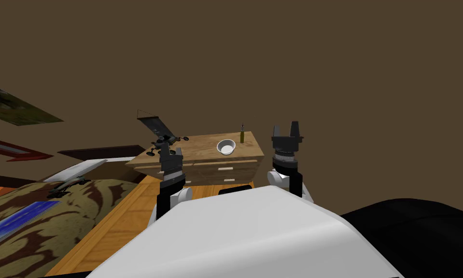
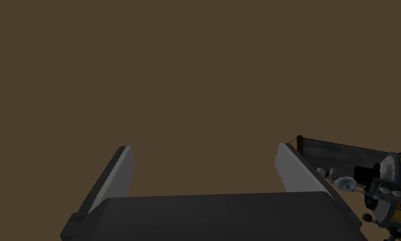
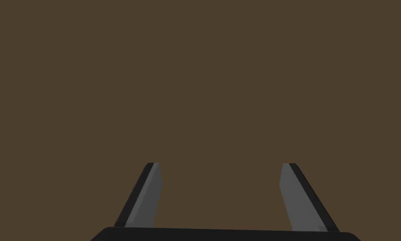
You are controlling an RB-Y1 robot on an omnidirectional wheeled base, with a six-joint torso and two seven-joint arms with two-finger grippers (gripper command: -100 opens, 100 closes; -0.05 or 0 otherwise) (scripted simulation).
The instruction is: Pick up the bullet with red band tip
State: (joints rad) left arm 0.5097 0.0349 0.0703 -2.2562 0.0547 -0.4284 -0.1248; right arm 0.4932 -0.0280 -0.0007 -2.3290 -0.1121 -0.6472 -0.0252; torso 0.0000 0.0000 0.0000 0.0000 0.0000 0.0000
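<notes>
Left pincer (image 1: pixel 170 150) and right pincer (image 1: pixel 286 128) hover wide and empty short of the wooden desk (image 1: pixel 201 147), apparently readied for an approach. The slim olive bullet (image 1: pixel 242 135) stands upright near the desk's far edge, beside a white bowl (image 1: pixel 226 146); a brown wall (image 1: pixel 322 58) rises behind, and a bed (image 1: pixel 42 217) lies to the left.

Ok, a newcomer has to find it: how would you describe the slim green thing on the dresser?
Look at the wooden dresser against the brown wall. Near its far right corner, beyond the white bowl, stands a slim olive-green bullet. It is the only narrow upright thing; the bowl is low and round, the dark winged model sits at the left end.
</notes>
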